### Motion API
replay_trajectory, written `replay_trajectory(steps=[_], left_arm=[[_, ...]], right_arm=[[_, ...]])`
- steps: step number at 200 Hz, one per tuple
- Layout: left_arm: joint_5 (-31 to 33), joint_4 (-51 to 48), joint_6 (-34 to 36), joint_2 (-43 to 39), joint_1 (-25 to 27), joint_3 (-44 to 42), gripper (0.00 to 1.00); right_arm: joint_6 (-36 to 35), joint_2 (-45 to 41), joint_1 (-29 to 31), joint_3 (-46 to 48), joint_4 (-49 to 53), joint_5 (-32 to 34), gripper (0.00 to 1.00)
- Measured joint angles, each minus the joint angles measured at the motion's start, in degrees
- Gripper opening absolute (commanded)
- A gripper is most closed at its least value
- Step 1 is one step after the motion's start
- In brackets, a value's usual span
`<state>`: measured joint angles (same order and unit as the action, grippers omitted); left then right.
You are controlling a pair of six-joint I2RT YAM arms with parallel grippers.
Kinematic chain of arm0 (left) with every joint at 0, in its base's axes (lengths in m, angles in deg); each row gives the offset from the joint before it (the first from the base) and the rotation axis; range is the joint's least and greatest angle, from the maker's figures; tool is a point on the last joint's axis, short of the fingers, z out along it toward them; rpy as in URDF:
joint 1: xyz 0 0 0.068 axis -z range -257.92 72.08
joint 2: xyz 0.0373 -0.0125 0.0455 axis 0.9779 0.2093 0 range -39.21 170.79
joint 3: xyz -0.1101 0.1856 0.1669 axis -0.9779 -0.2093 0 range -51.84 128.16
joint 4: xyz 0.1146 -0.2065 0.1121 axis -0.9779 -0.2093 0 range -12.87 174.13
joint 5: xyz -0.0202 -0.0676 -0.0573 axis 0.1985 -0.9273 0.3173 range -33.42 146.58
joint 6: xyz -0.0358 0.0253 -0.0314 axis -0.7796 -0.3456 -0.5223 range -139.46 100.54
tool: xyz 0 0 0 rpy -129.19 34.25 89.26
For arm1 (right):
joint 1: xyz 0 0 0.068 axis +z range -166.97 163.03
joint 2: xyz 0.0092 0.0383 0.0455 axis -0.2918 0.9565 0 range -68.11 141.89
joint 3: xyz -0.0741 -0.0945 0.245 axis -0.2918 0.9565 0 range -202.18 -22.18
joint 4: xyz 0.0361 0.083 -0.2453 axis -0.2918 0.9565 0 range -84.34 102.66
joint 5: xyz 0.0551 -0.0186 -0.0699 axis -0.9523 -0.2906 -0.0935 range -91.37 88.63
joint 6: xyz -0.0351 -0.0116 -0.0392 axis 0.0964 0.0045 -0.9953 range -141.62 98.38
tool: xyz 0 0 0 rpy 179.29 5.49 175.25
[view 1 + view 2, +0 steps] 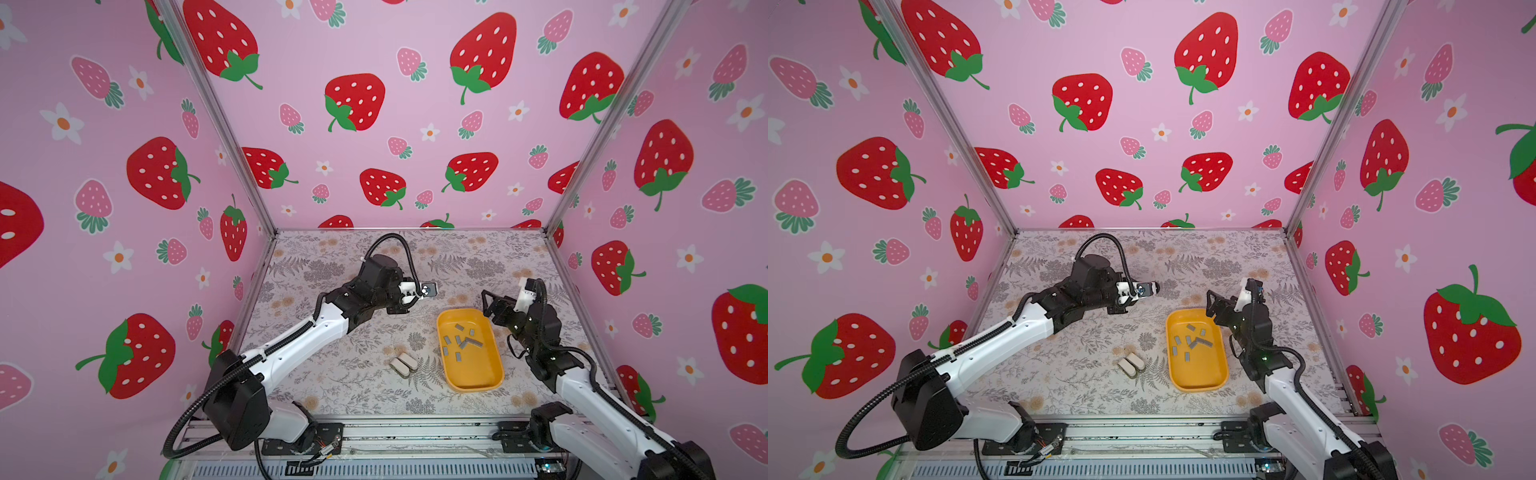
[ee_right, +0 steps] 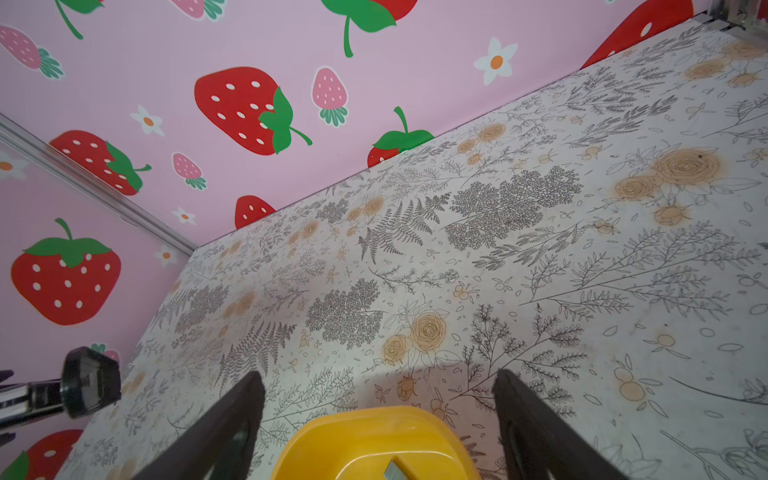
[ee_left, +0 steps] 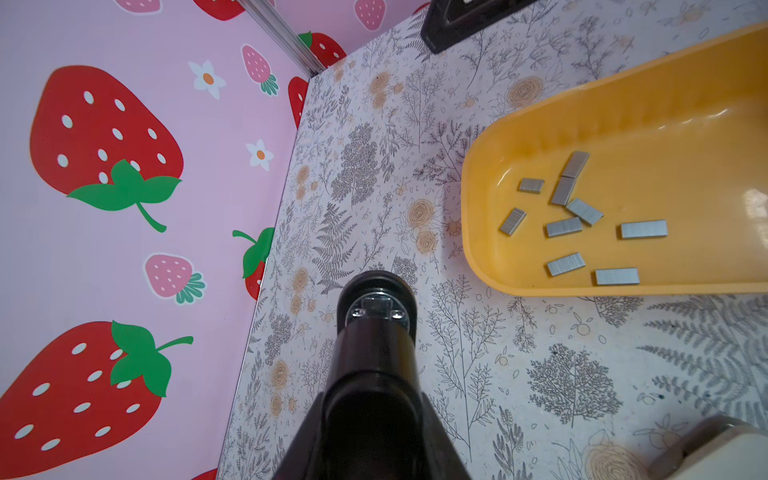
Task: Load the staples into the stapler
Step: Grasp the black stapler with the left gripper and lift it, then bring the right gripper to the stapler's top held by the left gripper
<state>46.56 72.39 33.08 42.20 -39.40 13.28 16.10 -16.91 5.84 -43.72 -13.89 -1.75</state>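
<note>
Yellow tray (image 1: 476, 387): one
Staples (image 3: 564, 227): nine grey strips, counted in the left wrist view, all in the tray
Stapler (image 3: 374, 365): one, black
White-topped blocks (image 1: 400, 368): two, side by side on the desk (image 1: 353, 374)

Glossy yellow plastic tray (image 3: 685, 166), dull grey metal staples (image 3: 644, 229), glossy black stapler (image 3: 374, 357)

Left arm (image 1: 297, 337) and right arm (image 1: 578, 390) share a look — glossy white link shells, matte black joint housings, ribbed black cables (image 1: 392, 235) looping alongside. The right gripper (image 2: 378, 374) has tapered black fingers (image 2: 232, 419).
</note>
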Motion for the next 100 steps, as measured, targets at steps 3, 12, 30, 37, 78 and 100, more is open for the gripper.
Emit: replay_trajectory(steps=[3,12,30,37,78,100], left_arm=[[0.04,0.0,-0.02,0.15,0.0,-0.04,0.0],[0.2,0.07,-0.28,0.61,-0.02,-0.28,0.0],[0.28,0.66,-1.14,0.7,-0.37,-1.11,0.0],[0.15,1.01,-1.46,0.66,-0.52,-1.27,0.0],[-0.7,1.77,-4.22,-0.04,-0.98,-1.33,0.0],[0.96,1.68,-5.7,-1.2,0.11,-1.33,0.0]], right_arm=[[-0.13,0.7,0.39,-0.24,-0.17,-0.17,0.87],[-0.5,2.23,1.46,-0.92,-0.24,-0.48,0.87],[-1.79,5.31,4.76,-2.6,-0.66,-0.59,0.87],[-2.12,6.27,6.03,-3.21,-0.85,-0.63,0.86],[-3.56,9.16,11.13,-5.38,-1.62,-0.74,0.86],[-3.91,7.96,11.58,-5.4,-1.46,-0.48,0.88]])
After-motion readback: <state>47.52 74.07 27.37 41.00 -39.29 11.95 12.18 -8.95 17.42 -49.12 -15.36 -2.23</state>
